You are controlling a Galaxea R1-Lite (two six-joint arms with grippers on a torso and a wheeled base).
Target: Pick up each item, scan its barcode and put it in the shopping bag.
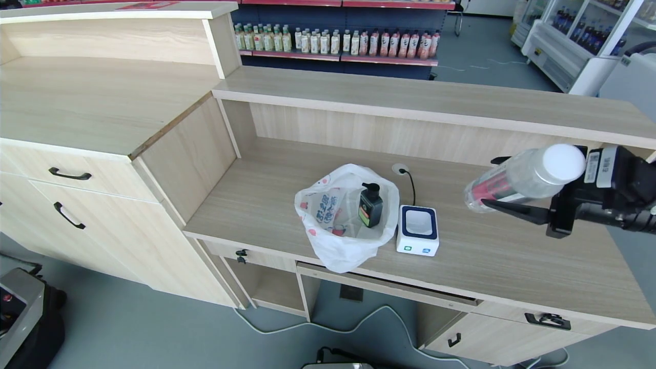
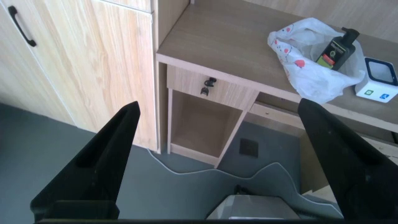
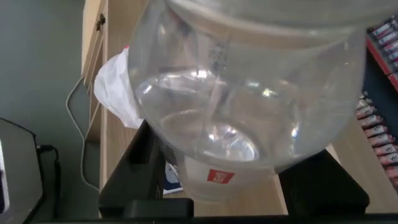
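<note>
My right gripper (image 1: 505, 189) is shut on a clear water bottle (image 1: 517, 178) with a white cap and red label, held lying sideways in the air above the counter's right part. The bottle (image 3: 249, 99) bulges close to the right wrist camera. The white barcode scanner (image 1: 418, 230) sits on the counter to the bottle's left and lower. Beside it the white shopping bag (image 1: 333, 218) stands open with a dark pump bottle (image 1: 370, 206) inside. My left gripper (image 2: 217, 162) hangs open over the floor in front of the counter, with the shopping bag (image 2: 305, 56) and scanner (image 2: 379, 81) far off.
The wooden counter (image 1: 512, 256) has a raised back ledge (image 1: 435, 100) and a taller cabinet (image 1: 92, 102) on the left. The scanner's cable (image 1: 411, 185) runs to a hole at the back. Drawers and cables lie below.
</note>
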